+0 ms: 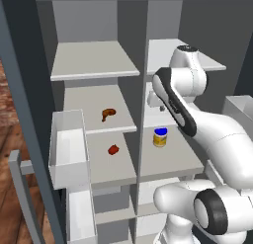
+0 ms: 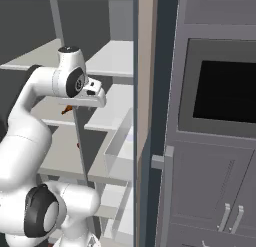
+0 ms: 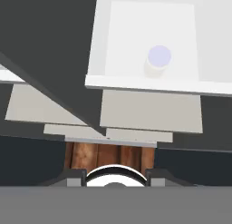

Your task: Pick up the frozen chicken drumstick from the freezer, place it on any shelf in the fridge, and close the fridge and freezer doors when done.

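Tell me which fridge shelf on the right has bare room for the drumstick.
The top right shelf looks bare as far as it shows. The shelf below it is mostly hidden behind the arm. The next one down holds the yellow jar near its back left; the board to the jar's right is free.

A yellow jar (image 1: 160,138) and a red lump (image 1: 113,149) sit on separate shelves.

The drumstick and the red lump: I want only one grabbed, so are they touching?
Apart. In the left base view the drumstick lies one shelf above the red lump.
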